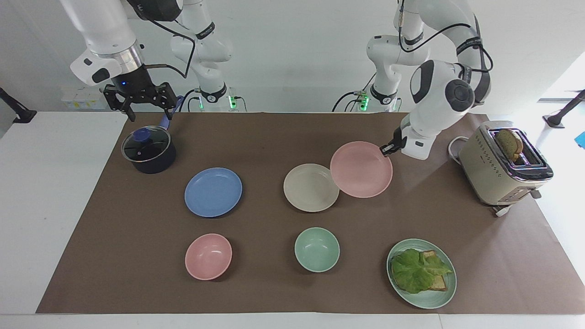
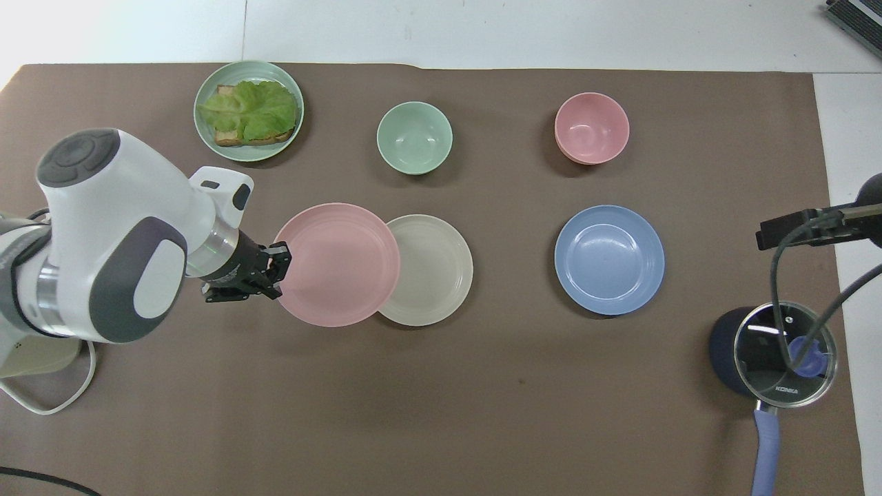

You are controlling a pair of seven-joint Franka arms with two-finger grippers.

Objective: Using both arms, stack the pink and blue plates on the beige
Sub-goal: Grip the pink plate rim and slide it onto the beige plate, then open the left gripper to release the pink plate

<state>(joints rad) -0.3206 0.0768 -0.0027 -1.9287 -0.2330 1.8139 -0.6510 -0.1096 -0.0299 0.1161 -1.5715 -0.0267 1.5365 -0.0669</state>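
1. Facing view: the left end effector [image 1: 387, 148] is clamped on the rim of the pink plate [image 1: 361, 169], held tilted in the air, its edge over the beige plate [image 1: 308, 188] at mid-desk.
2. Same view: the blue plate [image 1: 213, 192] lies flat beside the beige one, toward the right arm's end. The right end effector [image 1: 140, 101] hangs with fingers spread wide and empty above the lidded pot [image 1: 148, 151].
3. Overhead view: the pink plate [image 2: 337, 264] overlaps the beige plate [image 2: 431, 270]; the left end effector [image 2: 275, 269] grips its rim. The blue plate [image 2: 610, 260] lies apart.
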